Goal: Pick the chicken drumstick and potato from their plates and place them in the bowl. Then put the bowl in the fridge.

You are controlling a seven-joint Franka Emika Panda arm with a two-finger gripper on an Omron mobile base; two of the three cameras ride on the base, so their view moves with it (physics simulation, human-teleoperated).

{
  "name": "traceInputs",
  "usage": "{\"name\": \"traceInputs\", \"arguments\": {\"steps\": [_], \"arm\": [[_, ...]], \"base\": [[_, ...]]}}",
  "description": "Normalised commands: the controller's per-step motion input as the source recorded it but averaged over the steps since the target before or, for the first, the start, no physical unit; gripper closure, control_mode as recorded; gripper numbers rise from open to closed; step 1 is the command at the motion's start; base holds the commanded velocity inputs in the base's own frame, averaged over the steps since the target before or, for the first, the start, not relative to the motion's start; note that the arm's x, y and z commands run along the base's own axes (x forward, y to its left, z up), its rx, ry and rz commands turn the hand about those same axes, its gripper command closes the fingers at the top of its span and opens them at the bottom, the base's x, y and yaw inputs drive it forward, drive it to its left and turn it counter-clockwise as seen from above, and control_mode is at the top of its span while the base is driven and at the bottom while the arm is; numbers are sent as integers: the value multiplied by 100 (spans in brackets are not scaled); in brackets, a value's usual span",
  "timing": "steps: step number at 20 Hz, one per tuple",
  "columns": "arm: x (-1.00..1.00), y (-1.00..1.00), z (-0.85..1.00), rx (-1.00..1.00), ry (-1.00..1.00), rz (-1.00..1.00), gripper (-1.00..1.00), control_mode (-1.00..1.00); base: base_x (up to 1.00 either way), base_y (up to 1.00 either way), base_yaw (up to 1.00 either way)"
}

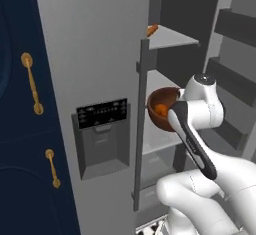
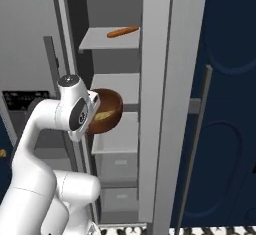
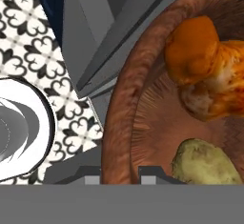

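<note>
The dark reddish-brown bowl point(image 1: 156, 116) point(image 2: 111, 110) hangs in the air in front of the open fridge point(image 1: 95, 54), level with its middle shelf point(image 2: 120, 86). My gripper point(image 3: 119, 175) is shut on the bowl's rim point(image 3: 119, 118), one fingertip on each side of the wall. Inside the bowl lie the orange-brown chicken drumstick point(image 3: 200, 61) point(image 1: 161, 109) and the yellowish potato point(image 3: 205, 163) point(image 2: 102, 115). The plates are out of view.
The fridge's left door carries a dark dispenser panel point(image 1: 102, 116), and its edge point(image 1: 141, 124) stands close to the left of the bowl. An orange carrot-like thing point(image 2: 123, 31) lies on the top shelf. Navy cabinets with brass handles point(image 1: 32, 84) flank the fridge. Drawers point(image 2: 117, 164) sit below.
</note>
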Motion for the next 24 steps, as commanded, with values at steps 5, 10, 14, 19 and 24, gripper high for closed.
{"name": "traceInputs", "arguments": {"steps": [5, 10, 14, 19, 24], "arm": [[0, 0, 0, 0, 0, 0, 100, 100], [0, 0, 0, 0, 0, 0, 100, 100], [0, 0, 0, 0, 0, 0, 100, 100], [0, 0, 0, 0, 0, 0, 100, 100], [0, 0, 0, 0, 0, 0, 100, 100]], "base": [[22, -39, -2], [39, 0, -2], [50, 0, 0], [14, -23, 4], [7, -28, 5]]}}
